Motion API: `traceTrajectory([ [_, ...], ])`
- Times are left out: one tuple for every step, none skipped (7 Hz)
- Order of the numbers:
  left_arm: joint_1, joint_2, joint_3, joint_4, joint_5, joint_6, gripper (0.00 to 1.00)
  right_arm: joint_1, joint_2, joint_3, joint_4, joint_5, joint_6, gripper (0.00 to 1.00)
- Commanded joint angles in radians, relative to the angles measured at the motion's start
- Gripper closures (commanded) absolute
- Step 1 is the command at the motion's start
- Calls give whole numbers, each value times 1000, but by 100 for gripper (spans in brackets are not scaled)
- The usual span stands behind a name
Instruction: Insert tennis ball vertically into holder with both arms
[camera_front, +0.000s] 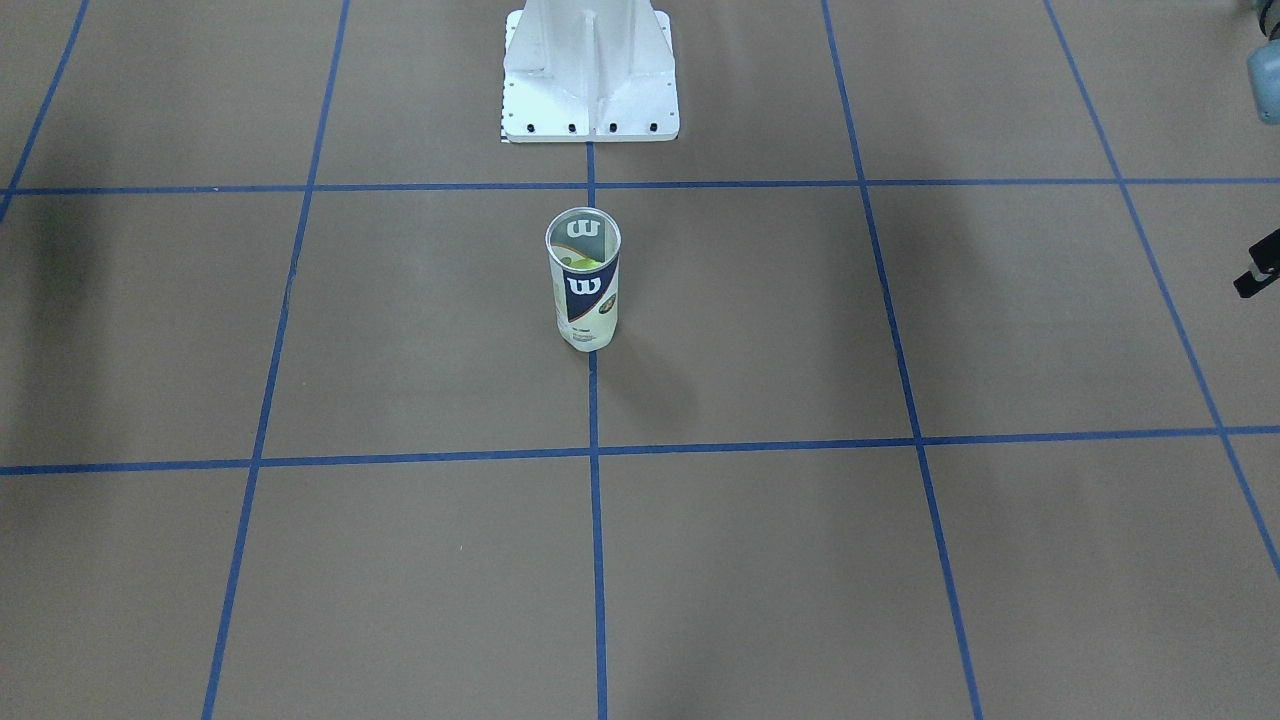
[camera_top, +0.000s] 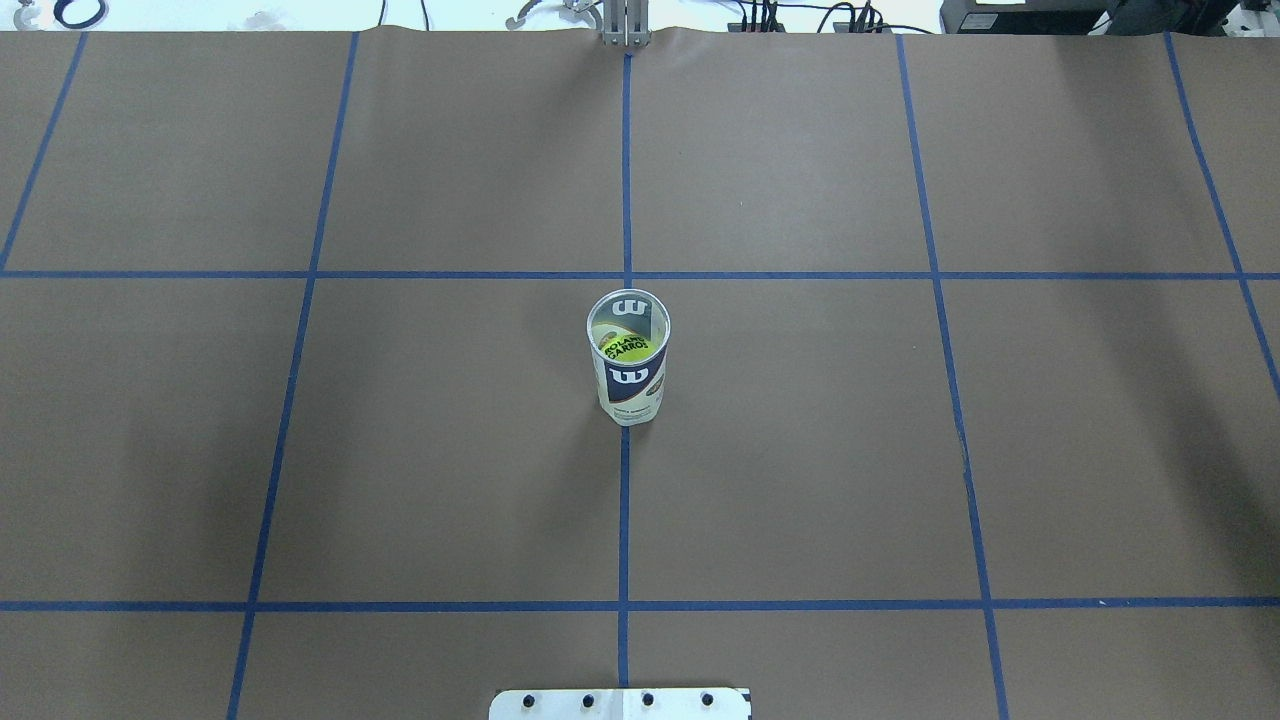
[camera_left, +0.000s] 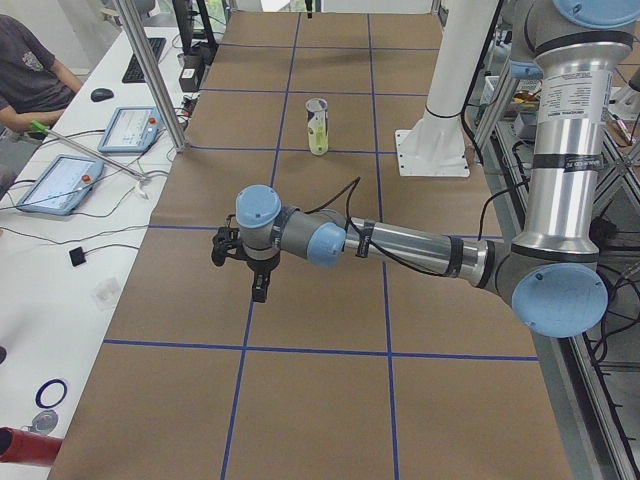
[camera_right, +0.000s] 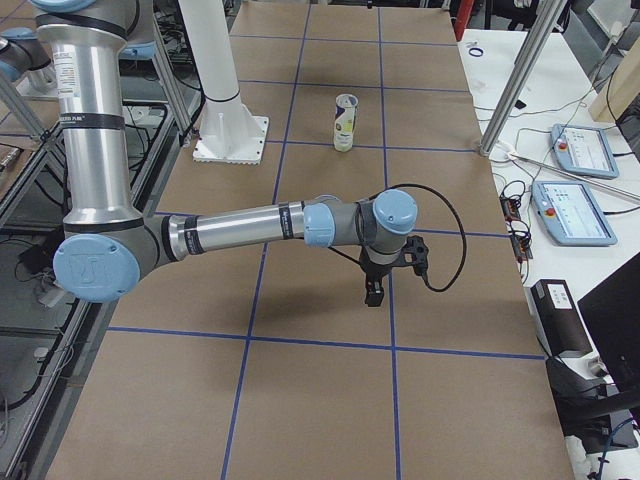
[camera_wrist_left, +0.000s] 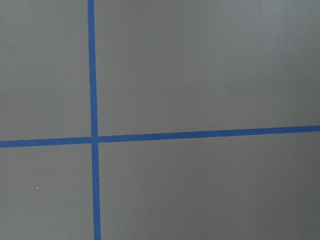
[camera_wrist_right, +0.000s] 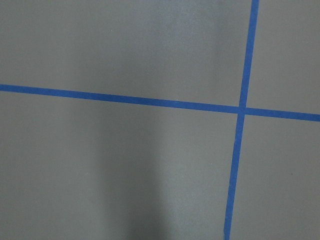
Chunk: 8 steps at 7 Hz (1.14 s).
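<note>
The holder (camera_top: 628, 360), a clear tube with a navy and white "W" label, stands upright and open-topped at the table's middle; it also shows in the front view (camera_front: 585, 285). A yellow-green tennis ball (camera_top: 625, 345) sits inside it. My left gripper (camera_left: 259, 290) hangs fingers-down over the table, far from the holder toward the robot's left end; I cannot tell if it is open or shut. My right gripper (camera_right: 372, 295) hangs likewise toward the right end; I cannot tell its state. Both wrist views show only brown paper and blue tape.
The white metal base (camera_front: 590, 70) stands behind the holder on the robot's side. Blue tape lines (camera_top: 625, 500) grid the brown table cover. A side desk with tablets (camera_left: 60, 183) and a seated person (camera_left: 25, 70) lies past the far edge.
</note>
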Motion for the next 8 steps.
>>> traceTrajectory([
  [0, 2, -10, -1, 2, 0, 0, 0, 0, 0, 0, 1, 0, 0],
  [-2, 2, -13, -1, 2, 0, 0, -1, -1, 0, -1, 1, 1, 0],
  [-2, 2, -16, -1, 1, 0, 0, -1, -1, 0, -1, 1, 1, 0],
  [-2, 4, -23, -1, 1, 0, 0, 0, -3, 0, -1, 1, 0, 0],
  [-2, 10, -45, -1, 1, 0, 0, 0, -3, 3, -1, 1, 0, 0],
  [0, 23, -56, -1, 2, 0, 0, 0, -3, 6, -1, 1, 0, 0],
  [0, 25, -56, 1, 4, 0, 0, 0, -4, 12, -1, 4, -2, 0],
  [-2, 27, -56, 1, 7, 5, 0, 0, -15, 26, -1, 5, 1, 0],
])
